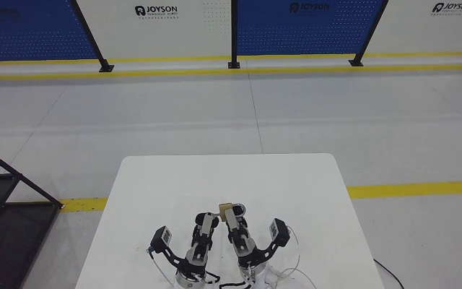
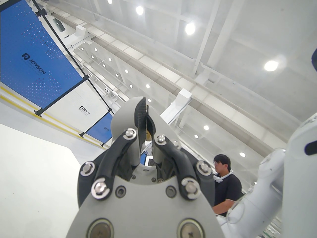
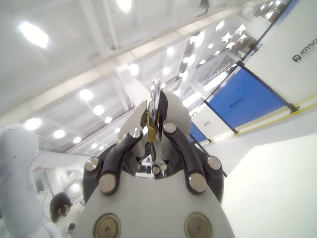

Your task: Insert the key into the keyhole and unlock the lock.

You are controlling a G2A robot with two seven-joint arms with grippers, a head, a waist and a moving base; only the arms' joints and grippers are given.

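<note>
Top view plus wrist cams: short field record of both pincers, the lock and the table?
left pincer: shut, raised over the table's near edge, close beside the lock; contact with it cannot be told
right pincer: shut on lock
lock: brass body, silver shackle, clamped between the right pincer's fingers, off the table
table: white, both arms at its near edge

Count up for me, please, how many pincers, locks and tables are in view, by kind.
Pincers: 2 (left pincer, right pincer)
Locks: 1 (lock, clamped in the right pincer)
Tables: 1 (table)
Total: 4
</note>
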